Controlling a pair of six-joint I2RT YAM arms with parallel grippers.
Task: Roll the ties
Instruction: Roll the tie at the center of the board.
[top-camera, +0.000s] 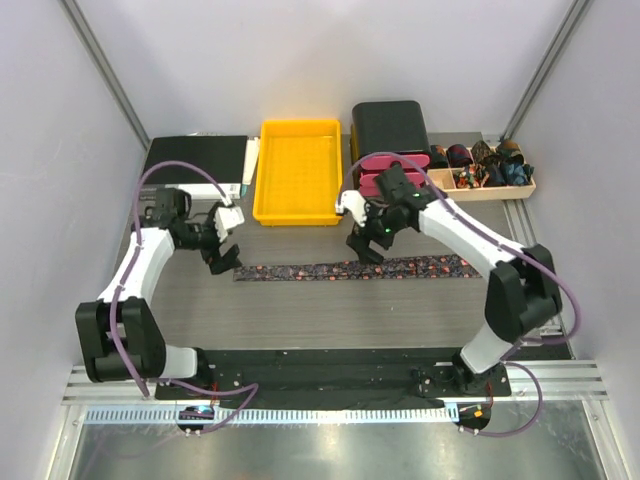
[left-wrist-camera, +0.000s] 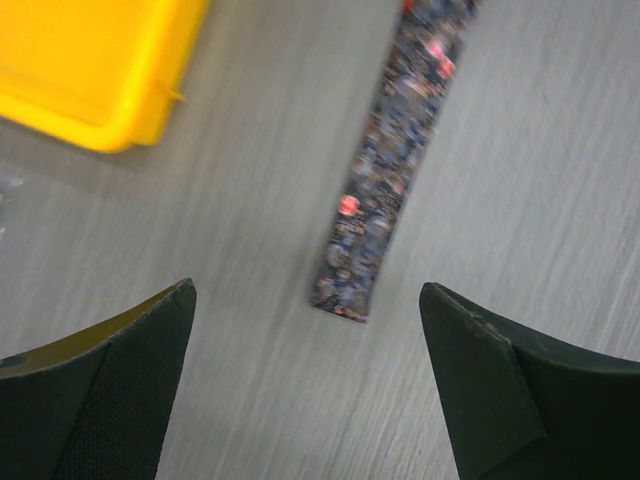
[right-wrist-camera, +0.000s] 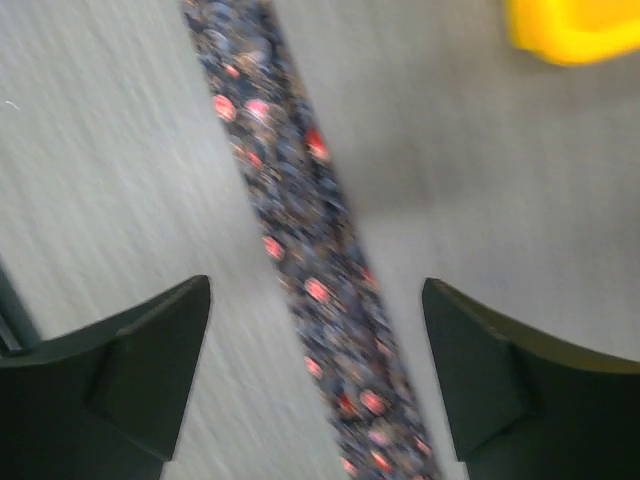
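Observation:
A dark tie (top-camera: 350, 270) with red and pink speckles lies flat and stretched left to right across the middle of the table. My left gripper (top-camera: 224, 257) is open and empty just above its narrow left end (left-wrist-camera: 352, 290). My right gripper (top-camera: 367, 249) is open and empty above the tie's middle; the tie (right-wrist-camera: 310, 270) runs between its spread fingers without touching them. Several rolled ties sit in the wooden tray (top-camera: 481, 186) at the back right.
A yellow bin (top-camera: 298, 171) stands at the back centre; its corner shows in the left wrist view (left-wrist-camera: 90, 70). A black box (top-camera: 390, 126) is behind the right arm and a black case (top-camera: 195, 160) at the back left. A black mat (top-camera: 330, 365) lies along the near edge.

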